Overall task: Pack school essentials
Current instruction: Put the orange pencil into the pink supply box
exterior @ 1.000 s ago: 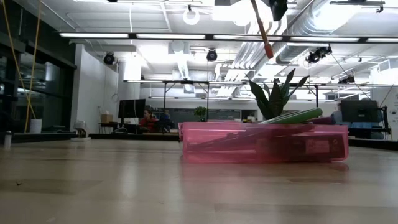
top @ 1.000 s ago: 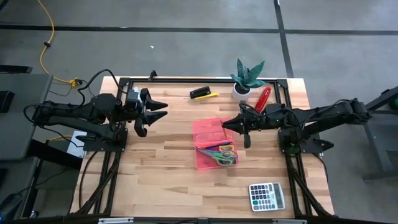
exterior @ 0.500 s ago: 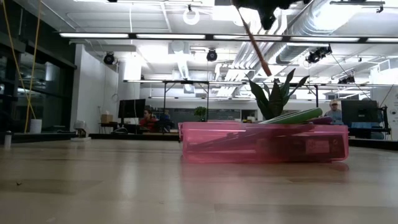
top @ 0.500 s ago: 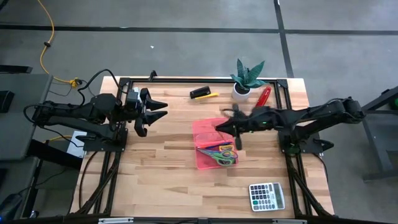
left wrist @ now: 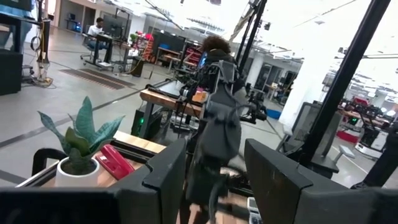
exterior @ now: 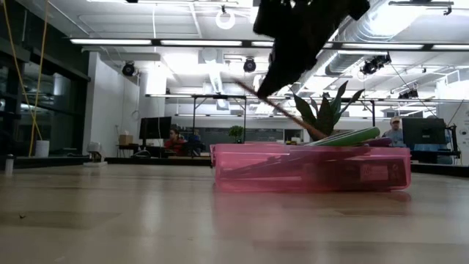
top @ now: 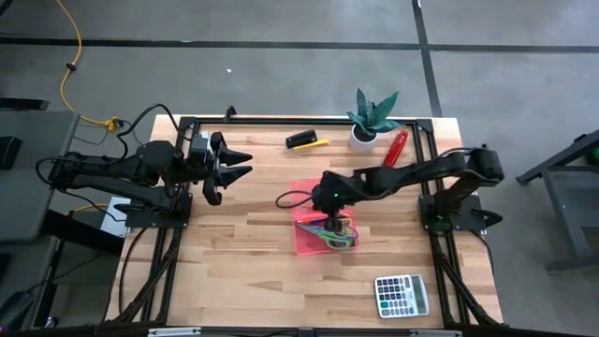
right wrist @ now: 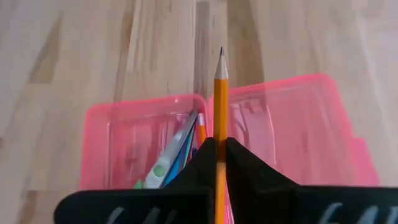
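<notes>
The right hand (top: 329, 199) had come down and now hung directly over the pink tray (right wrist: 298, 124), pinching an orange pencil (right wrist: 221, 112) whose tip pointed ahead of the fingers. Below the hand, scissors (top: 339, 234) and pens already lay in the tray. The pencil seemed about to go in, though the low view blurred its slant. The left hand (top: 228, 166) waited, spread and empty, well off across the surface (top: 243, 253).

Bright, even overhead light from ceiling strip lamps (exterior: 183, 41) fills the low view's upper frame, glaring white. The right gripper (exterior: 293, 44) smears with motion blur there; shadows on the surface (top: 243, 253) stay soft.
</notes>
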Controlling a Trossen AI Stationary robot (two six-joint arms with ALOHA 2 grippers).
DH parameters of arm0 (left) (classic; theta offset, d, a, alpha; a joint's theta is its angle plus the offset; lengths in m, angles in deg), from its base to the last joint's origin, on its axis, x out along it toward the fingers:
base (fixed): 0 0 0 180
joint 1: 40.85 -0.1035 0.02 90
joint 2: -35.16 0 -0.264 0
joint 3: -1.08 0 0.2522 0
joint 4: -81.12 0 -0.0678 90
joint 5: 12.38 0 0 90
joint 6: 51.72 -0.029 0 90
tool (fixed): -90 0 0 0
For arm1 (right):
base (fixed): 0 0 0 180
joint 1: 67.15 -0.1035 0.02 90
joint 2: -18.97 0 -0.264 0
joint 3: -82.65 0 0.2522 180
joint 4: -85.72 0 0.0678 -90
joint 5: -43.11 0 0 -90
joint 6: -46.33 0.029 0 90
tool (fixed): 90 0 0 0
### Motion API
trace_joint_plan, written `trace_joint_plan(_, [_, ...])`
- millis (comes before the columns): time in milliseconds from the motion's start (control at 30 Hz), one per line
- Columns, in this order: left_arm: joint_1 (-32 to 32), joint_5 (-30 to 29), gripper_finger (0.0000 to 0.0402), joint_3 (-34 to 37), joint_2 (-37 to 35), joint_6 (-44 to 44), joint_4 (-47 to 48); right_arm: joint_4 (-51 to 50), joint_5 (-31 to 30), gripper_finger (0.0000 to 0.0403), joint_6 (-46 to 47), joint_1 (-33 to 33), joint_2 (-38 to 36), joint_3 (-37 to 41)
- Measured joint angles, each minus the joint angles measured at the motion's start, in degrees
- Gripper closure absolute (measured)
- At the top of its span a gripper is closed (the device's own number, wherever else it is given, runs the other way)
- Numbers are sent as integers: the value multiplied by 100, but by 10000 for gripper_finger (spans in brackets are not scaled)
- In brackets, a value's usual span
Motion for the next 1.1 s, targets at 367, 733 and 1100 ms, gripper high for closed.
trace_joint_plan(367, [0, 2, 249, -1, 0, 0, 2, -213, -34, 403, -107, -3, 330, -16])
trace_joint_plan(733, [0, 2, 249, 1, 0, 0, 2, -478, -33, 391, -97, -2, 330, -16])
trace_joint_plan(1100, [0, 4, 249, 1, 0, 2, 2, -478, 61, 312, -64, -6, 330, -14])
